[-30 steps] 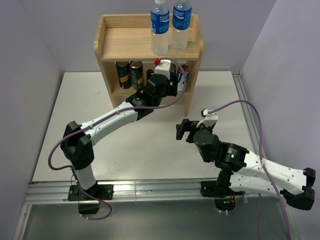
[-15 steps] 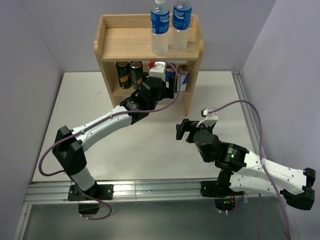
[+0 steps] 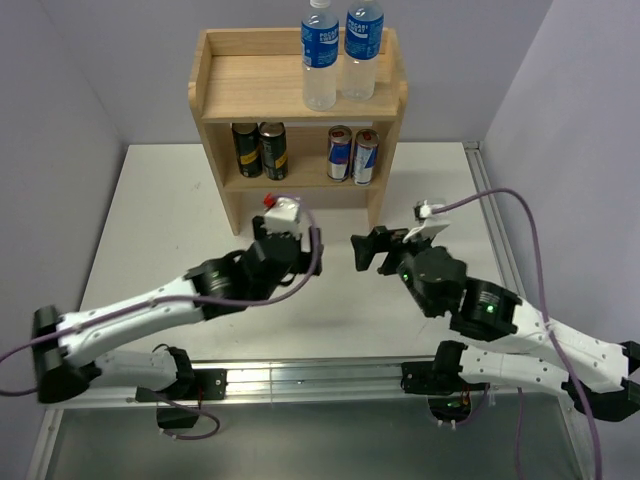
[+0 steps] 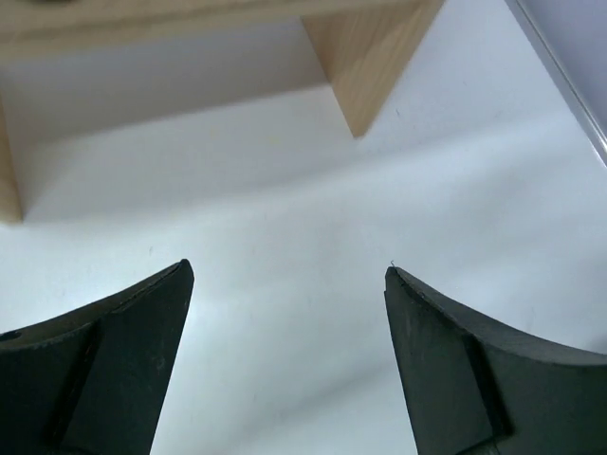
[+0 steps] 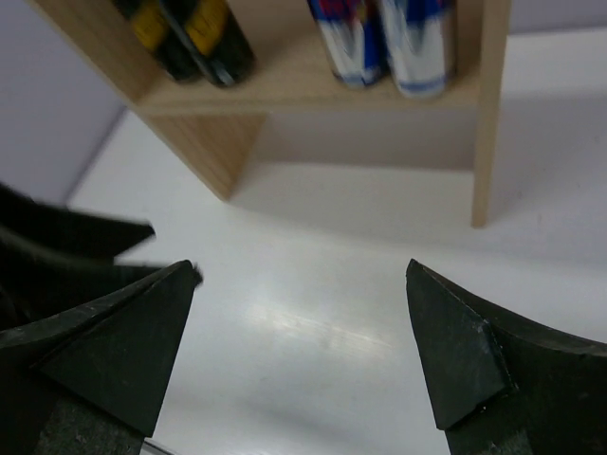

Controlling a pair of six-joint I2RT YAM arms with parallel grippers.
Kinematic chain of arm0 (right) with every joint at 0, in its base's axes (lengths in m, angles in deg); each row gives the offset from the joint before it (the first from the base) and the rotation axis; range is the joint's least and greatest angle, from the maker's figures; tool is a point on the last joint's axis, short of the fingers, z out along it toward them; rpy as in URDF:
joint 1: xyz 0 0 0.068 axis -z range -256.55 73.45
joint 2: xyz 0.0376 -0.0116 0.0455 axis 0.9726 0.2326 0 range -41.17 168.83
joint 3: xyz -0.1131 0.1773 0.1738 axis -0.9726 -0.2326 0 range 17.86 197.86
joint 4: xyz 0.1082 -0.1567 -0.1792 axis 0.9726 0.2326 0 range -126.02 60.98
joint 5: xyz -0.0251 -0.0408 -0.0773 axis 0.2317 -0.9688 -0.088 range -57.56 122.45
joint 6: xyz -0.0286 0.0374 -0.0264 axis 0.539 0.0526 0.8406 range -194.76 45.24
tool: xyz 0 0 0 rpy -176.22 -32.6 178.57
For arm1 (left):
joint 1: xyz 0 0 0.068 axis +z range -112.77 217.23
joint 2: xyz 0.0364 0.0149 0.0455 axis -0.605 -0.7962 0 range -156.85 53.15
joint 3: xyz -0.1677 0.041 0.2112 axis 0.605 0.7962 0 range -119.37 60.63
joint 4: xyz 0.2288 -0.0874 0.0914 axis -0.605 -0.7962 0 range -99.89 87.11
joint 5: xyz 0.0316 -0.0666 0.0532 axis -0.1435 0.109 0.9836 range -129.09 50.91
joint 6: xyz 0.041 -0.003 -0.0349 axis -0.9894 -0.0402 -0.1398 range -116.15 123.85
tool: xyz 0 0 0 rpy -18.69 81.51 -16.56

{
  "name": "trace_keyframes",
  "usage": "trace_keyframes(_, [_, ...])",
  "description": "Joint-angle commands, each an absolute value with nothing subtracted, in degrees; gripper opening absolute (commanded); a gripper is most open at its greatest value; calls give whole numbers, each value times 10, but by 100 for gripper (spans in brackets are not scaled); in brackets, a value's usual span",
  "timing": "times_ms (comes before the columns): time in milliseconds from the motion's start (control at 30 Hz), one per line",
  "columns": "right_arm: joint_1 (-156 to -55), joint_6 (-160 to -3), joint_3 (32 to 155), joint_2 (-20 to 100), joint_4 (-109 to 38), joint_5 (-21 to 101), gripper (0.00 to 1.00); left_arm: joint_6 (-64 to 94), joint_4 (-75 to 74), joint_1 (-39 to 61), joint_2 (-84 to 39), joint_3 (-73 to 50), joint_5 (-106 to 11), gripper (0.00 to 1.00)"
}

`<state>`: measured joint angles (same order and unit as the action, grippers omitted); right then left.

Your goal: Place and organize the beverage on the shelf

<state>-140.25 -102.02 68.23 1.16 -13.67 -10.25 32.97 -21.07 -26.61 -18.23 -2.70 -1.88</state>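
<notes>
Nearest, the right arm's rear link runs off the right border of the overhead view, and a purple cable [image 3: 520, 250] loops above it; the left gripper [image 4: 287, 267] stands wide open with nothing between its jaws, only bare white surface [image 3: 170, 230] in the gap; from above its fingers show on either side of the white wrist camera block [image 3: 285, 212]; the right gripper [image 5: 301, 269] is likewise spread wide and holds nothing, its fingers out of focus in the bottom corners of its own view; from above it sits just right of the left one, the two apart, both short of the shelf [image 3: 250, 85]; dark blurred shapes [image 5: 66, 237] at the left edge of the right wrist view are too soft to identify; the shelf stands at the far side of the surface; the left wrist view catches only the feet of its side panels and the front edge of the lower board; the right wrist view shows the lower tier but crops the can tops; on that tier two dark cans [image 3: 247, 150] stand side by side at the left and two blue-and-silver cans [image 3: 340, 153] side by side at the right, a gap between the pairs; their labels are too small to read; only the overhead view shows the top board, where two clear bottles [image 3: 319, 60] with blue labels stand upright together on its right half, the right one's cap cut off by the frame
</notes>
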Motion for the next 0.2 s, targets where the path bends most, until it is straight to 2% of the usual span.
trace_keyframes(0, [-1403,-948,765,-21,-164,-58,100,435,-303,-294,-50,26,44,89])
trace_keyframes(100, [-1404,-907,802,-22,-182,-32,100,457,-323,-304,97,80,49,91])
trace_keyframes(167, [-1404,-901,832,-10,-172,-45,100,454,-318,-304,145,115,61,92])
